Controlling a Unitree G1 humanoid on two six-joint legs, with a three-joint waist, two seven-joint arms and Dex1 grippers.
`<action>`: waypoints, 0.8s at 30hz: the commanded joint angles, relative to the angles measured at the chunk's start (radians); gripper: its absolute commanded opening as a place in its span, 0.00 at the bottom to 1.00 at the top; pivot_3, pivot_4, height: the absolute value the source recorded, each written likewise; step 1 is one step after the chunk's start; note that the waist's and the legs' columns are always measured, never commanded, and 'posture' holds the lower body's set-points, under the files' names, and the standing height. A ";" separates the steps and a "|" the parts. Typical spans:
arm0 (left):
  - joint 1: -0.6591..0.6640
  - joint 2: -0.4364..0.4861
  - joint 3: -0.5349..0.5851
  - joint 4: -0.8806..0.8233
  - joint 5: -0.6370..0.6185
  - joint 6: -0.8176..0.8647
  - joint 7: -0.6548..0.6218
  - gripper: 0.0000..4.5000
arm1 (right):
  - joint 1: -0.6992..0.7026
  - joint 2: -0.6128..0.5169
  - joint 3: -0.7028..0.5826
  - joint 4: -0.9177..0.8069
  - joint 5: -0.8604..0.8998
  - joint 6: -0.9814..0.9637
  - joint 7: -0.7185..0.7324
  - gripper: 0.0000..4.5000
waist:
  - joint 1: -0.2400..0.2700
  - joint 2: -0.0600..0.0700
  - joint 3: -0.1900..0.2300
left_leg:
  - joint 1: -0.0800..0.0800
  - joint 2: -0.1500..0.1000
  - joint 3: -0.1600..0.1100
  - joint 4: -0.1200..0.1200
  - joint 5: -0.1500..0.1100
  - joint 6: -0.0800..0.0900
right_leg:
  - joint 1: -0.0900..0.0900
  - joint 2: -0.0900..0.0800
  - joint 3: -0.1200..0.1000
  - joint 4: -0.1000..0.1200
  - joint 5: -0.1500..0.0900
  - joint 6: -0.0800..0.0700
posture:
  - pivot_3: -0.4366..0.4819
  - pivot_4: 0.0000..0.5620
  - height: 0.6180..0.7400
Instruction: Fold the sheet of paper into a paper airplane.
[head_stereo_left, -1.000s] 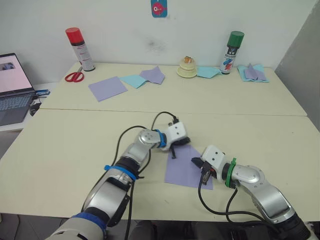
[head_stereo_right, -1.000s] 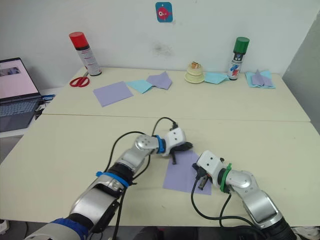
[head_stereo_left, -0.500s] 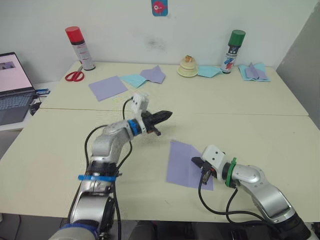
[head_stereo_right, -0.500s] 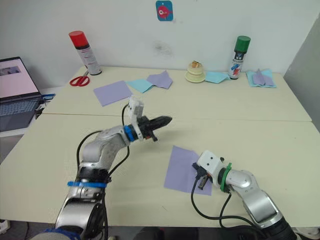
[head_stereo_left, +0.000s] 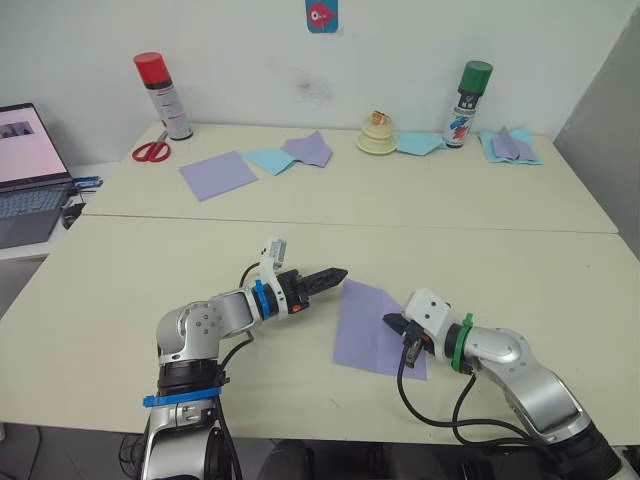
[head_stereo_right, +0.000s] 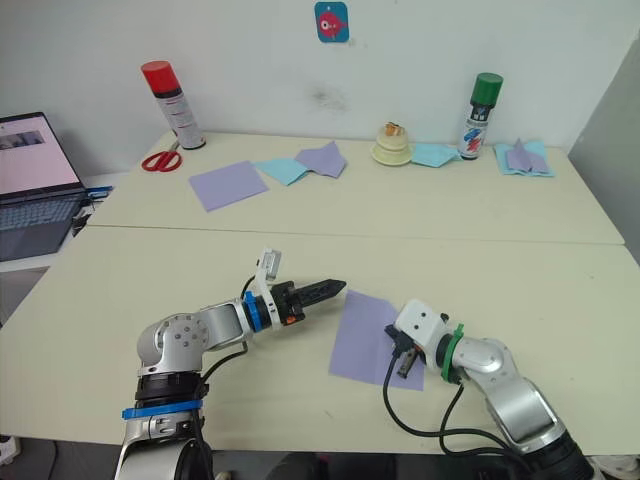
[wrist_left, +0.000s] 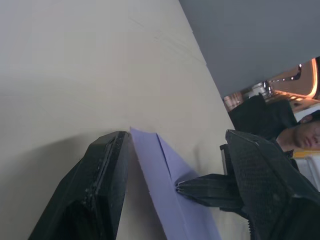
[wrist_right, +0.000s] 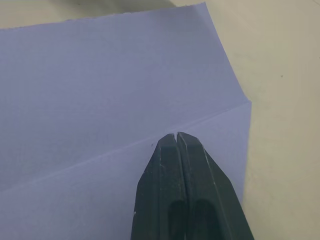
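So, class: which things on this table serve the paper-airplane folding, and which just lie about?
In use:
- creased lavender sheet of paper
- left gripper
- right gripper

Lying about:
- red-capped spray can
- green-capped spray can
- red-handled scissors
- open laptop

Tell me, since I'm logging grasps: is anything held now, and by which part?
Nothing is gripped. The right gripper, shut, presses down on the sheet of paper near its crease; the left gripper points at its far corner.
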 joint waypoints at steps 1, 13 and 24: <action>-0.009 -0.008 -0.033 0.016 0.014 -0.009 0.017 0.75 | 0.016 -0.009 0.026 0.059 -0.029 0.034 0.001 0.00 | 0.000 0.000 0.000 | 0.000 0.000 0.000 0.000 0.000 0.000 | 0.000 0.000 0.000 0.000 0.000 0.000 | 0.48 0.27 0.81; -0.042 0.007 -0.140 0.062 0.092 -0.131 -0.029 0.48 | 0.029 -0.005 0.030 0.047 -0.029 0.044 -0.006 0.00 | 0.001 0.000 0.000 | 0.000 0.000 0.000 0.000 0.001 -0.003 | 0.000 0.000 0.000 0.000 0.000 0.000 | 0.48 0.27 0.81; -0.047 0.036 -0.236 0.041 0.139 -0.199 -0.099 0.01 | 0.033 -0.002 0.033 0.044 -0.030 0.048 -0.010 0.00 | 0.001 0.000 0.000 | 0.000 0.000 0.000 0.000 0.001 -0.004 | 0.000 0.000 0.000 0.000 0.000 0.000 | 0.48 0.27 0.81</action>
